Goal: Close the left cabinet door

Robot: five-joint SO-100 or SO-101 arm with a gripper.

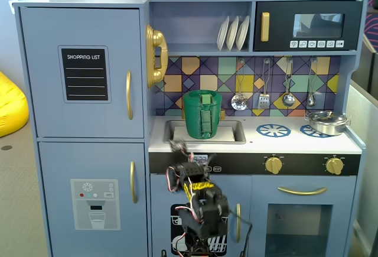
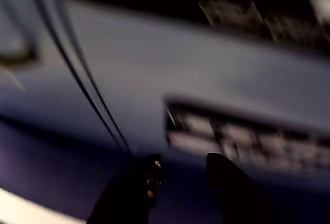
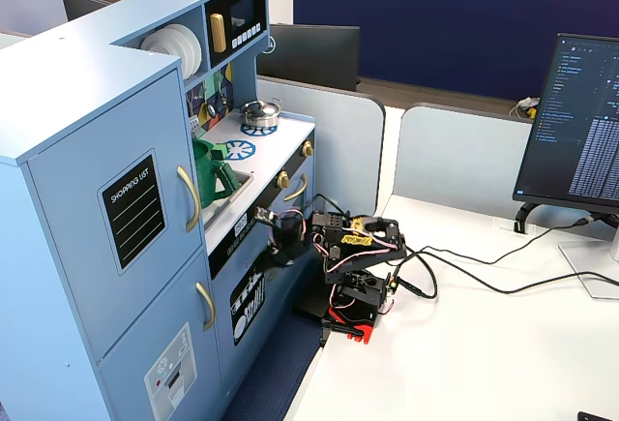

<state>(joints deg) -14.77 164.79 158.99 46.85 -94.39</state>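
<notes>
The black two-finger tool (image 2: 178,183) shows in the blurred wrist view as two dark fingers at the bottom edge with a clear gap between them, so it stands released and grasps nothing; ahead of it lies only a smeared blue panel with a dark slot, too blurred to name. In both fixed views the tool (image 3: 268,220) sits at the front edge of the toy kitchen's white countertop (image 1: 254,142), just beside the black control strip, and whether it touches that edge cannot be told. The black robot arm with exposed wires (image 3: 353,276) stands on the white desk surface (image 3: 503,363) in front of the lower cabinets. The large light blue wooden door with the black "SHOPPING LIST" chalkboard panel and curved gold handle (image 1: 82,71) is the upper left door of the kitchen, and it lies flush with its frame in both fixed views (image 3: 116,213), well apart from the tool. In the grey sink (image 1: 233,133) stands a green plastic watering can (image 1: 202,114), upright. On the open shelf above it three white plates (image 1: 233,33) lean in a row. A small silver pot (image 1: 325,122) rests on the right blue burner ring of the countertop
</notes>
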